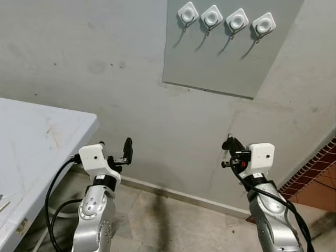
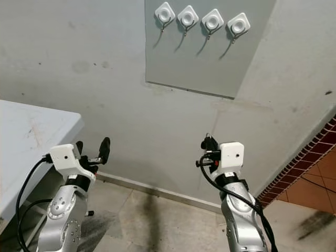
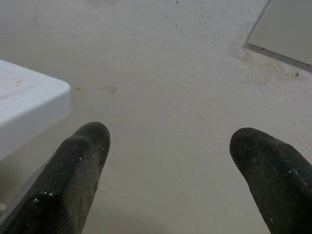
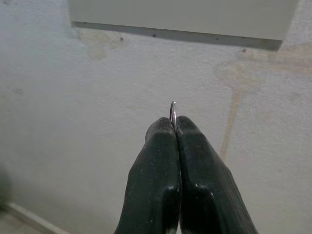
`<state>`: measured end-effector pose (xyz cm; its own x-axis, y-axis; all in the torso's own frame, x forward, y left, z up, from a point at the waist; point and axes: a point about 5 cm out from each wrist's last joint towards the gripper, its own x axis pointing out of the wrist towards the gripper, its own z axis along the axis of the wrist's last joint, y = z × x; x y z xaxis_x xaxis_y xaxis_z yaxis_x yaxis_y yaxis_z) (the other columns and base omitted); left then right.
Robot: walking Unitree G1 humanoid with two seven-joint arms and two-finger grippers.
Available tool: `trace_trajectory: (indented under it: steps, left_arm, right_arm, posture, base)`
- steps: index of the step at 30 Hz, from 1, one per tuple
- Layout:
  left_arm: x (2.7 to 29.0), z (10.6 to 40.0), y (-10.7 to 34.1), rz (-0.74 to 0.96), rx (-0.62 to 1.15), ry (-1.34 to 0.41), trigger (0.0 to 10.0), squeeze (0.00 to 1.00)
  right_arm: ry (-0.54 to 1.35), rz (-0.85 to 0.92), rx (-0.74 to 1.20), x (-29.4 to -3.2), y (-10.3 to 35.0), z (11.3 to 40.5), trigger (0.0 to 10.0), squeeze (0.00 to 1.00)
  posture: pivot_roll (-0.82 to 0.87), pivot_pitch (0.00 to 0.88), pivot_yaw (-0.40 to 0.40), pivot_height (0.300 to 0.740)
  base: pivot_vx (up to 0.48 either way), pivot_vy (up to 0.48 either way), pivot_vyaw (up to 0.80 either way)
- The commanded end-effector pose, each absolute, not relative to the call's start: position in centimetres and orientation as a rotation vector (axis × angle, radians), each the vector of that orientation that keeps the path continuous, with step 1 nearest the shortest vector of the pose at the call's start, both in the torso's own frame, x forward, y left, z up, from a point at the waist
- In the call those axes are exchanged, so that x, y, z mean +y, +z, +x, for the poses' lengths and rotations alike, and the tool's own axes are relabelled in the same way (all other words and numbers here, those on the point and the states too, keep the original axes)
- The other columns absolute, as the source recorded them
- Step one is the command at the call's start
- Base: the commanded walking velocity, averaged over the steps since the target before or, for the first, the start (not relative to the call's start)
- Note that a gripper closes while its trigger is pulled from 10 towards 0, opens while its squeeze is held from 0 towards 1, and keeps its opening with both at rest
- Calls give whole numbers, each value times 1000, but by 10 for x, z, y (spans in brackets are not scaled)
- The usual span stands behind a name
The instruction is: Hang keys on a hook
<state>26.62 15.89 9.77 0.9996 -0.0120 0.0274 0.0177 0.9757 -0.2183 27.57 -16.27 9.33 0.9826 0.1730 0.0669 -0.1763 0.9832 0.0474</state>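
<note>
Both arms raised toward the wall, below the hooks (image 1: 224, 20).
Right gripper (image 4: 174, 127) pinches a thin key ring (image 4: 172, 111); left gripper (image 3: 168, 146) is spread wide beside the table (image 1: 37, 136).

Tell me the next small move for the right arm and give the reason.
Probably raise the right gripper toward the hooks on the grey panel. Its fingers are shut on a key ring that pokes out above the tips, and the gripper sits well below the panel, near the wall. The left gripper is open.
</note>
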Motion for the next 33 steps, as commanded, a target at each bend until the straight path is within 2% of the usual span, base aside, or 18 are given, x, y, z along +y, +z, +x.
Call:
trace_trajectory:
  steps: [1, 17, 20, 24, 26, 28, 33]
  left_arm:
    - [157, 269, 103, -216, -39, -28, 10000, 0]
    - [154, 276, 111, -185, -56, -85, 10000, 0]
    - [151, 277, 113, -93, -72, -115, 10000, 0]
    - [149, 279, 113, -100, -65, -127, 10000, 0]
    - [149, 280, 113, -205, -54, -125, 10000, 0]
    - [152, 282, 111, -160, -35, -95, 10000, 0]
    - [153, 282, 109, -172, -16, -67, 10000, 0]
  right_arm:
    - [168, 61, -89, -164, 100, 279, 10000, 0]
    - [125, 80, -109, -165, 103, 277, 10000, 0]
    - [119, 83, -109, -164, 102, 276, 10000, 0]
    - [116, 85, -109, -164, 102, 276, 10000, 0]
    - [114, 86, -108, -164, 102, 276, 10000, 0]
    - [113, 85, -107, -164, 102, 276, 10000, 0]
    - [115, 82, -107, -164, 102, 277, 10000, 0]
  posture:
    - [16, 0, -52, 740]
    - [-9, 0, -14, 740]
    - [-11, 0, -9, 740]
    - [-12, 0, -6, 740]
    - [-12, 0, -6, 740]
    - [-10, 0, -8, 740]
    - [-5, 0, -15, 740]
  base:
    - [0, 0, -700]
    - [0, 0, -701]
    - [0, 0, -700]
    - [0, -360, -700]
    - [0, 0, -700]
    - [0, 0, -700]
    - [0, 0, -701]
